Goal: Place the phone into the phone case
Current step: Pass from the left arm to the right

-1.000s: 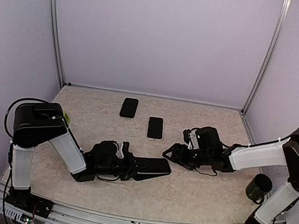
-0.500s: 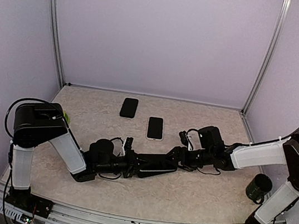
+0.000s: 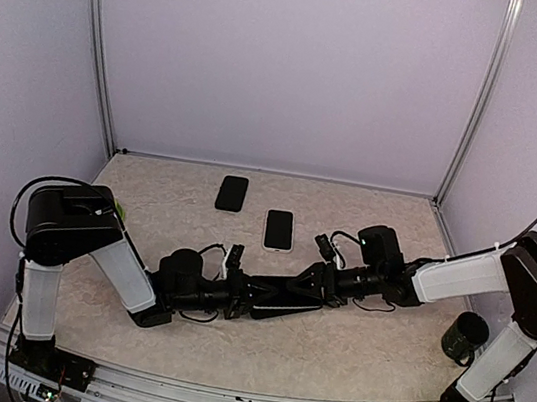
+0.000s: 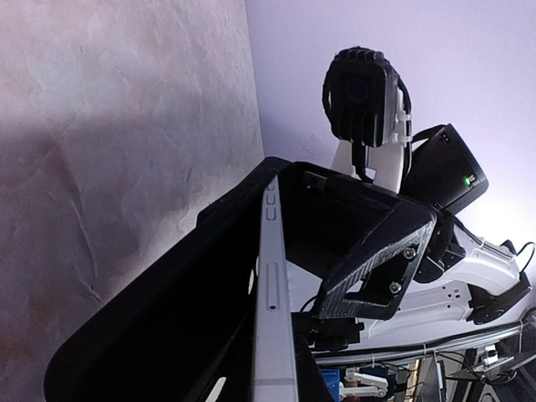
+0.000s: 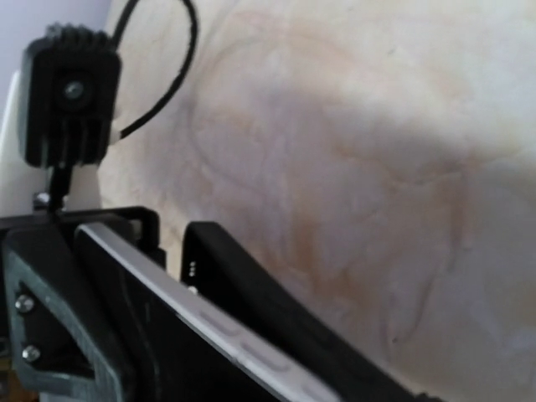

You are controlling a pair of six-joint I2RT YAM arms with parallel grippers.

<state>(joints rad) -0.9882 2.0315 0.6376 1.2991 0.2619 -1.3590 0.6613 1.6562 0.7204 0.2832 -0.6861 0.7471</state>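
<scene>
A silver-edged phone (image 4: 272, 293) with a black phone case (image 4: 167, 335) against its back hangs just above the table, stretched between my two grippers (image 3: 279, 297). My left gripper (image 3: 234, 297) is shut on its near end. The case splays away from the phone toward the far end (image 5: 268, 310), where a narrow gap shows beside the phone's silver edge (image 5: 209, 322). My right gripper (image 3: 322, 285) stands wide at that far end, with one textured finger (image 4: 377, 260) lying against the screen side. I cannot see it squeezing.
A black phone (image 3: 232, 193) and a white-rimmed phone (image 3: 279, 230) lie flat on the table behind the grippers. A dark cup (image 3: 464, 336) stands at the right by the right arm's base. The enclosure walls stand close on both sides.
My right gripper has moved left from a spot apart from the phone up to its far end. The left gripper has turned the phone and case more onto their edge.
</scene>
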